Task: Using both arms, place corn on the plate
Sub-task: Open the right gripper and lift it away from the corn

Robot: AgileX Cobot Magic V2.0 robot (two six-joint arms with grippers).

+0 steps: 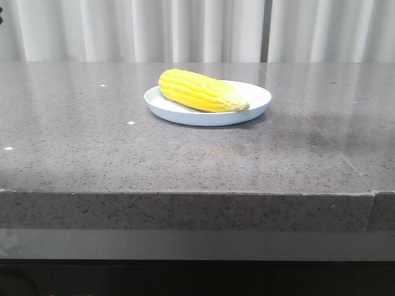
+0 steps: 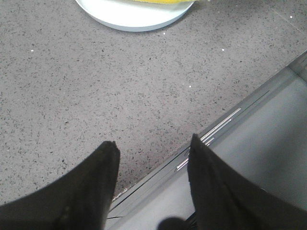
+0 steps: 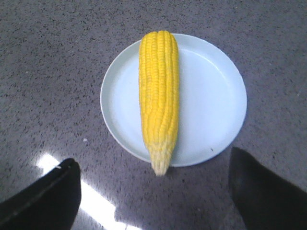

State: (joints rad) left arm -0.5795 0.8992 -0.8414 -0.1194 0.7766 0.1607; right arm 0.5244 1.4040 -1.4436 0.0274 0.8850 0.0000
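Grey speckled stone is spreading under everything we are seeing: the table (image 1: 92,154) is filling the front view, with pale pleated curtains (image 1: 185,28) hanging behind it and its thick front edge running across below. We are finding the plate (image 1: 256,95) sitting flat on that stone, a little right of the middle and well back from the front edge, round, shallow and pale blue-white. We are seeing the corn (image 1: 199,90) lying on the plate, its thick end pointing toward the robot's left and rear and its paler tapered tip reaching the rim on the right; in the right wrist view the corn (image 3: 159,96) is stretching across the plate (image 3: 211,96) off its centre, with the tip poking just past the rim. We are looking down past the right gripper (image 3: 153,187), whose two dark fingers are standing wide apart with nothing between them, hovering near the tip end of the cob without touching it. We are also seeing the left gripper (image 2: 153,163), its fingers likewise spread and holding nothing, hanging over the table's edge, with the plate (image 2: 129,19) and a sliver of yellow corn (image 2: 163,1) well away from it.
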